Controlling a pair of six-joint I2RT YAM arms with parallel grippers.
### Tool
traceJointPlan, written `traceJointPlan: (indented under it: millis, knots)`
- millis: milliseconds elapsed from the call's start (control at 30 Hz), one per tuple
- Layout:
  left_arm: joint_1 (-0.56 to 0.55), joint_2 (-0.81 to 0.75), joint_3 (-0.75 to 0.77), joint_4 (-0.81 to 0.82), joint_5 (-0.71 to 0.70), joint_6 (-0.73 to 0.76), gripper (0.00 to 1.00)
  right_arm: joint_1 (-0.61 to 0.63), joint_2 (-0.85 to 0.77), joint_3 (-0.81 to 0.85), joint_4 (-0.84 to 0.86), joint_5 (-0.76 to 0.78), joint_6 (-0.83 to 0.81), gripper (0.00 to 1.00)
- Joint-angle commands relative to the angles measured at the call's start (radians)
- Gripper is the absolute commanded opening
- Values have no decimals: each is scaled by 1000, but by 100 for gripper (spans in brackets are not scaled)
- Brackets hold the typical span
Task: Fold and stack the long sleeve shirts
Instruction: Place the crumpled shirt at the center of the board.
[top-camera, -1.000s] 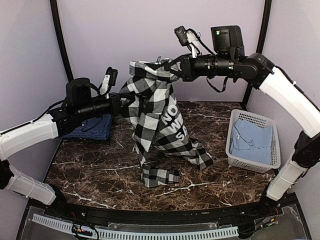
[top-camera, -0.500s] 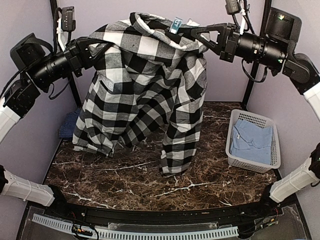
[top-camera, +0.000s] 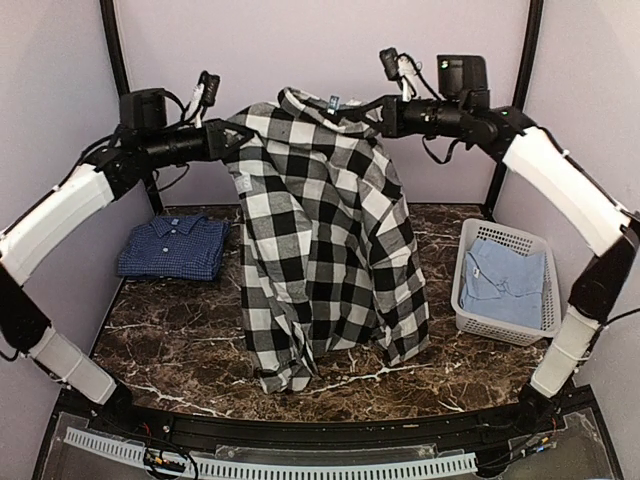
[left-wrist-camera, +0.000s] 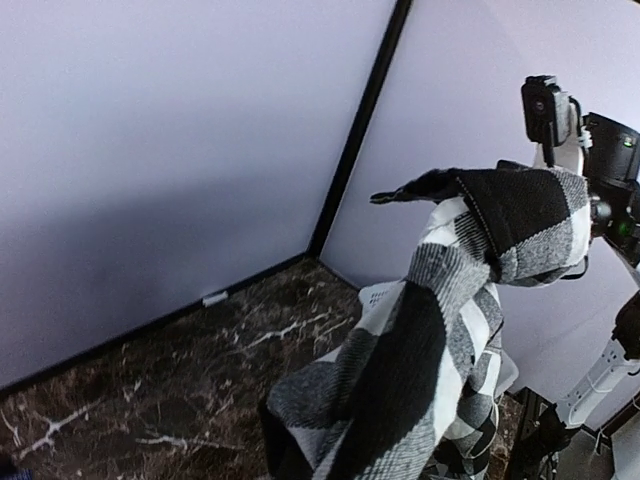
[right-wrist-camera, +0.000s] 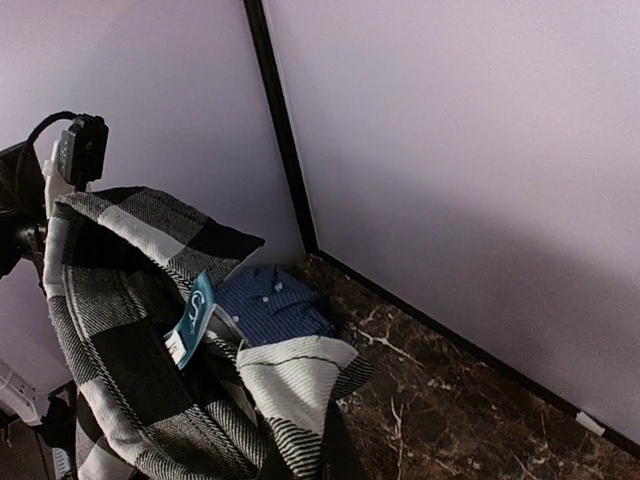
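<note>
Limp blk/wht checked shirt, soft folds

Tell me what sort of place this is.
Probably a robot test cell, not a home: plain walls and black frame posts box in a marble-patterned table, and two white arms hold up a checked shirt.

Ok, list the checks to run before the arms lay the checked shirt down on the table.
1. Left gripper grips one shoulder of the checked shirt: ok.
2. Right gripper grips the other shoulder: ok.
3. Shirt hangs open between the arms, collar up: ok.
4. Hem off the table: cannot tell.
5. Folded dark blue shirt lies left of the hanging cloth, apart from it: ok.
6. Basket stands right, apart from the cloth: ok.
</note>
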Motion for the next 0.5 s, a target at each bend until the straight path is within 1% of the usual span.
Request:
traceJointPlan:
  millis: [0, 33, 67, 100, 133, 167, 200, 233, 300, 333, 400, 467]
  knots:
    - [147, 279, -69, -22, 78, -150, 5, -143, 241, -9, 14, 59, 86, 0]
    - [153, 321, -61, -23, 83, -175, 11, -155, 310, 18, 5, 61, 101, 5]
    - [158, 394, -40, -25, 82, -185, 21, -164, 377, 61, -4, 55, 109, 15]
    - [158, 422, -29, -28, 72, -200, 29, -169, 432, 95, -20, 62, 118, 26]
    - [159, 459, -12, -35, 45, -205, 48, -170, 486, 135, -41, 71, 122, 36]
    - [159, 471, -4, -46, 21, -211, 58, -169, 527, 168, -70, 70, 125, 44]
    - [159, 484, 8, -53, 9, -213, 61, -169, 554, 193, -96, 66, 126, 50]
    - [159, 483, 12, -72, -12, -211, 66, -167, 563, 190, -109, 76, 127, 58]
    - [159, 459, -2, -107, -43, -204, 72, -157, 526, 116, -96, 125, 128, 68]
    - [159, 447, -16, -115, -53, -203, 72, -154, 494, 63, -78, 149, 129, 71]
    - [158, 400, -83, -129, -65, -212, 74, -146, 425, -64, -46, 183, 131, 74]
    - [152, 340, -180, -121, -58, -231, 74, -133, 350, -196, -16, 211, 138, 74]
